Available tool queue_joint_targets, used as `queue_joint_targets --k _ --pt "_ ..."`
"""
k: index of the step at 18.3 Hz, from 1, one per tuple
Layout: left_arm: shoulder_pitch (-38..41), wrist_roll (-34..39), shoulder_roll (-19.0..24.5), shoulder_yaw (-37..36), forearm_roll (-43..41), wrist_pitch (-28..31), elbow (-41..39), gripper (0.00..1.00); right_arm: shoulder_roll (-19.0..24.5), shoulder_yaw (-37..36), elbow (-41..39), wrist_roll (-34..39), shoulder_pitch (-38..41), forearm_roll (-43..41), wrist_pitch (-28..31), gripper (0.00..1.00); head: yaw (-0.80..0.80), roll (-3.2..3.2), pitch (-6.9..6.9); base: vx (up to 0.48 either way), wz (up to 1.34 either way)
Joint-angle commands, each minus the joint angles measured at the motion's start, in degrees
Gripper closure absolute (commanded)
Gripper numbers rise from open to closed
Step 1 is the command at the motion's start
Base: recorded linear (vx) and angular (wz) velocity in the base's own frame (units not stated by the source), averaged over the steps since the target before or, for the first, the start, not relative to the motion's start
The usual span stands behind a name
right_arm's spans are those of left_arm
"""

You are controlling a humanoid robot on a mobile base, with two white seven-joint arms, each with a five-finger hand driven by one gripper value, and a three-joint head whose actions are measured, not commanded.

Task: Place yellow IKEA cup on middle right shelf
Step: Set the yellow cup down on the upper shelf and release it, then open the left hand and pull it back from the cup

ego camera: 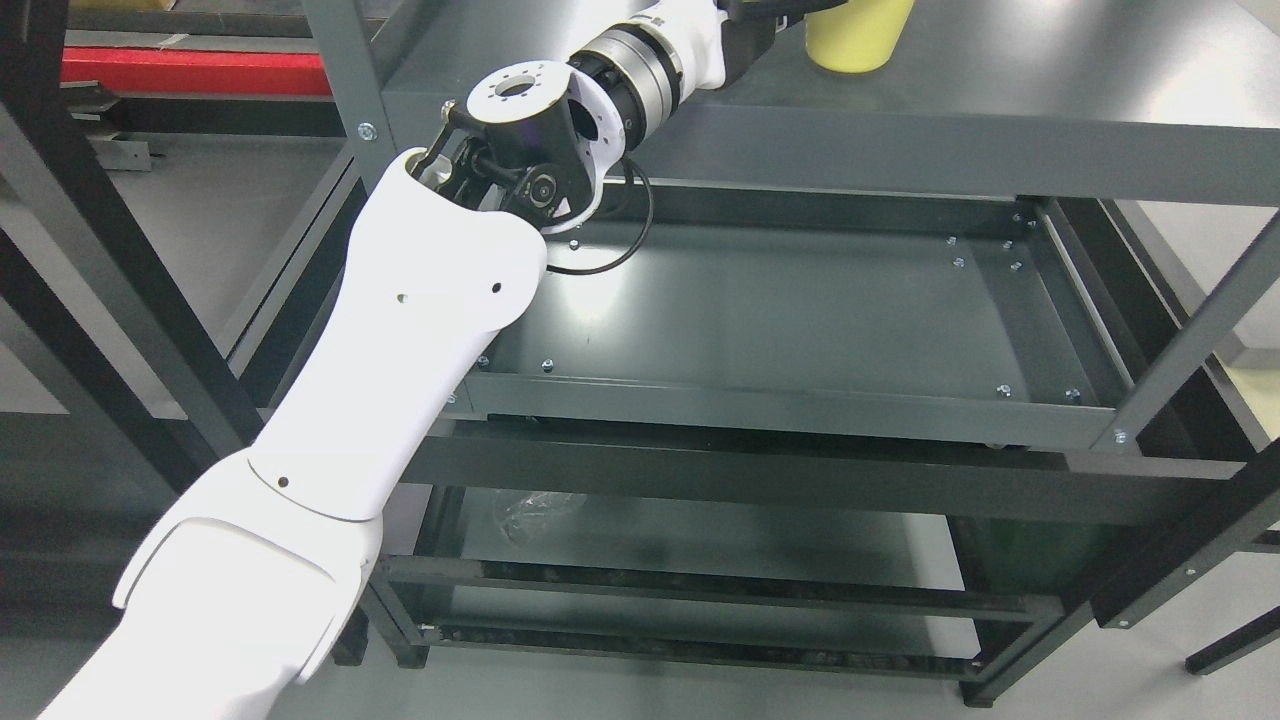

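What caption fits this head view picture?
Left arm stretches to the yellow cup on the grey shelf; robot hand hidden.

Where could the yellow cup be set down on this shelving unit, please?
The tray shelf below the top deck is bare from its front rail to its right wall. The top deck has wide free space to the right of the yellow cup.

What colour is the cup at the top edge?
Pale yellow cup, seen in the head view.

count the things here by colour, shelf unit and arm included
yellow: 1, the cup on the top shelf
grey: 1, the shelf unit
white: 1, the left arm
clear: 1, an unclear object on a lower shelf
total: 4
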Motion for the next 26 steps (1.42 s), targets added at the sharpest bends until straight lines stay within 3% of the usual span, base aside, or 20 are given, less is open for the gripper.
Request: queue_joint_targets --k 1,3,13,20,22,26 --pt "-0.1 -0.2 1.0 -0.5 -7.1 0.0 3.0 0.07 -1.0 1.0 0.0 0.0 0.8 -1.4 0.0 0.01 0.0 0.0 0.0 0.0 0.0" --pt "-0.1 -0.2 1.0 0.3 -7.4 -0.1 2.4 0.02 -1.0 1.0 0.0 0.0 0.8 -1.4 0.0 0.01 0.0 0.0 0.0 0.0 0.0" --pt "-0.9 -0.2 1.0 4.6 -7.6 -0.5 -5.0 0.01 -1.0 1.0 0.0 0.0 0.8 -1.4 0.0 0.01 0.0 0.0 0.0 0.0 0.0" --pt "-2.5 -0.4 1.0 8.9 -14.0 -0.3 -10.7 0.01 -1.0 1.0 0.0 0.0 0.8 -1.4 0.0 0.01 0.0 0.0 0.0 0.0 0.0" --pt "-2.5 -3.8 1.0 9.6 -14.7 -0.3 -12.3 0.02 -1.0 1.0 0.0 0.0 0.8 -1.4 0.0 0.01 0.0 0.0 0.0 0.0 0.0" --pt "-2.3 -22.3 1.0 11.1 -14.7 4.2 -13.7 0.08 -1.0 1.0 0.0 0.0 0.8 -1.4 0.0 0.01 0.0 0.0 0.0 0.0 0.0"
